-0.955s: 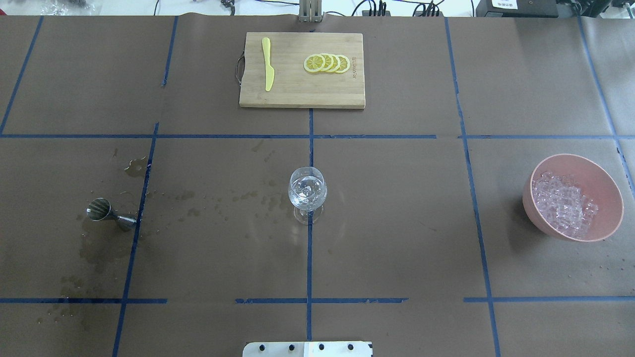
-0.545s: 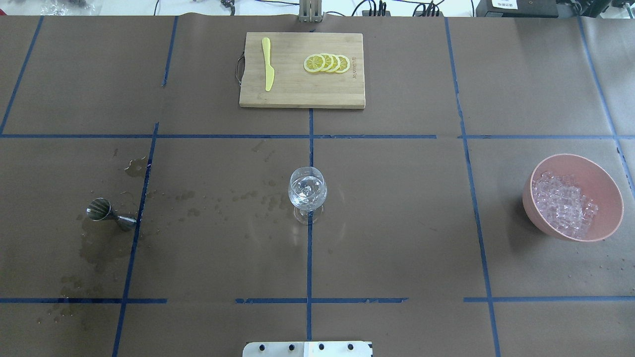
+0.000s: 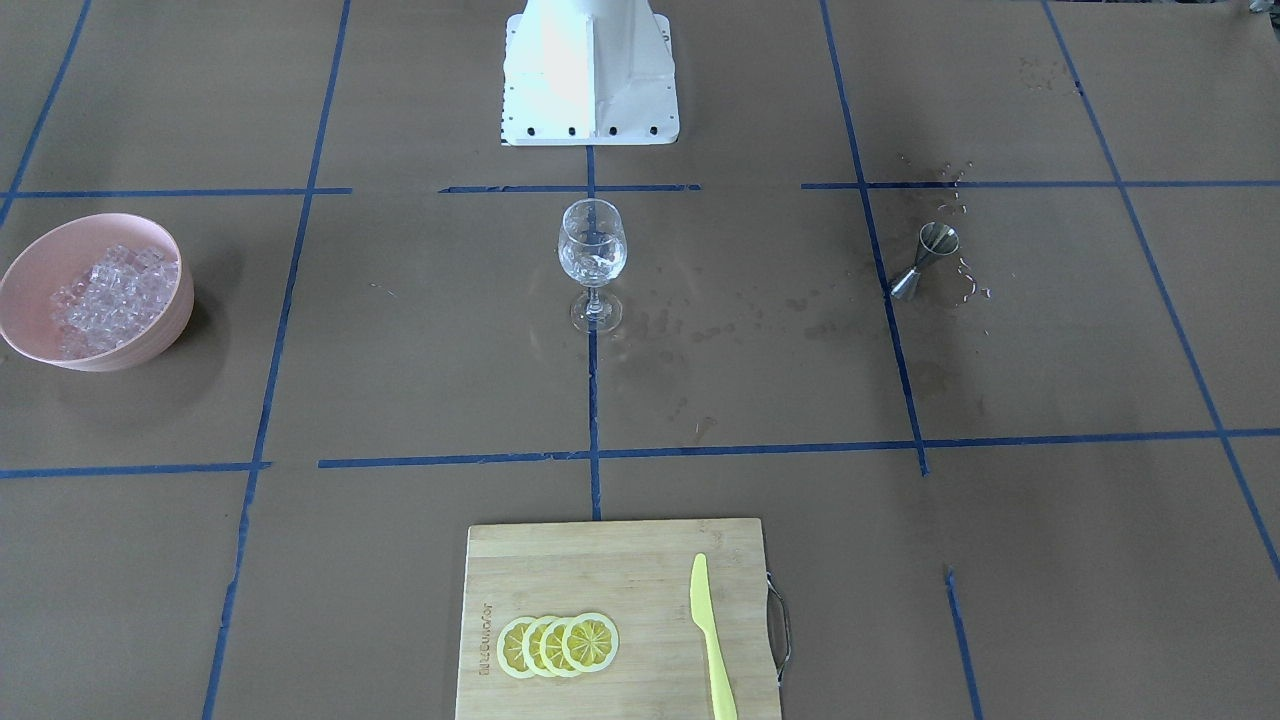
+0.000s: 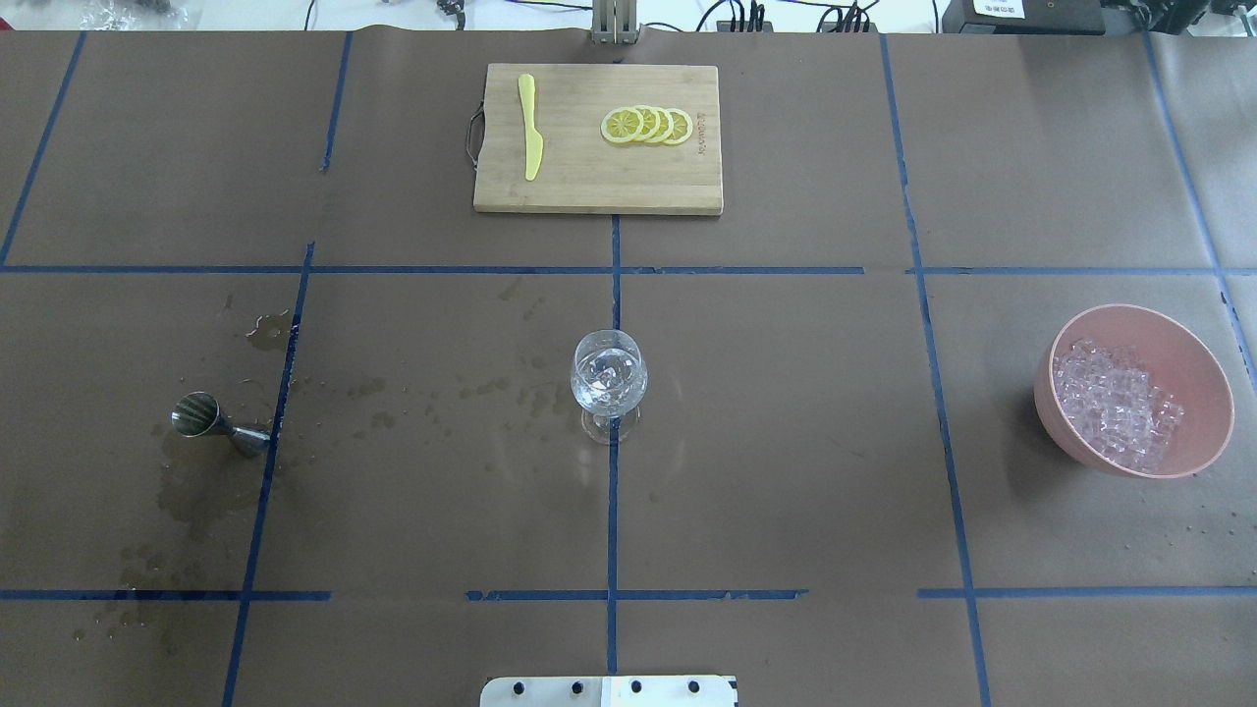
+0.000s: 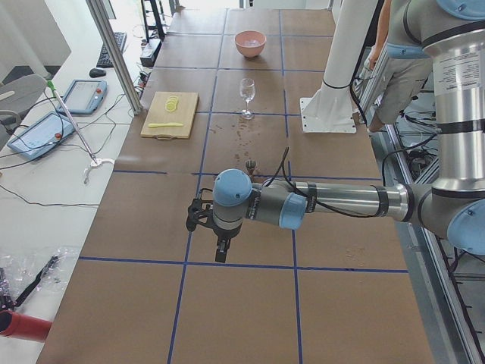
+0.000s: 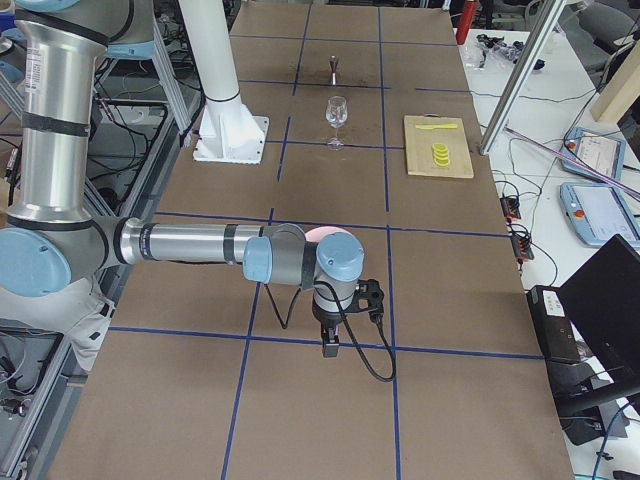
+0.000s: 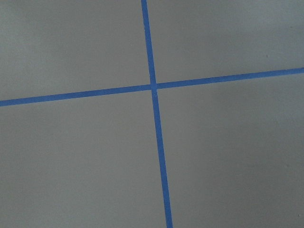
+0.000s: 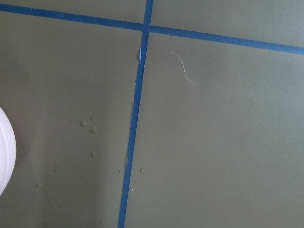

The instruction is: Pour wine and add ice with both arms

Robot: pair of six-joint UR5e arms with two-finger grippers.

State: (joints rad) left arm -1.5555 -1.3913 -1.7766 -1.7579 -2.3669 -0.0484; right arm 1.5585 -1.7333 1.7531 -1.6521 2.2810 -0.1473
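Dead centre sits the clear stemmed wine glass [image 4: 609,378], upright on the brown paper, with something glassy glinting in its bowl, which looks like ice, though it's hard to be sure. The bulk of the ice [image 4: 1115,405] is heaped in the round pink bowl [image 4: 1193,368], well off to the glass's right. Well to the glass's left stands the small steel double-cone jigger [image 4: 218,424], and whether any wine is in its dark mouth can't be made out. Wet brown stains [image 4: 393,403] speckle the paper between jigger and glass. Beyond the glass, away from the robot, lies the bamboo cutting board [image 4: 589,182] with yellow lemon slices [image 4: 648,125] and a yellow plastic knife [image 4: 530,128]. Both arms are far out from the glass: the grey left arm [image 5: 333,201] with its left gripper [image 5: 220,254] pointing down, and the right arm [image 6: 190,243] and right gripper [image 6: 330,345] likewise. From these side angles the finger spread can't be told. In the right wrist view a white curve [image 8: 4,152] is cut off at the edge.
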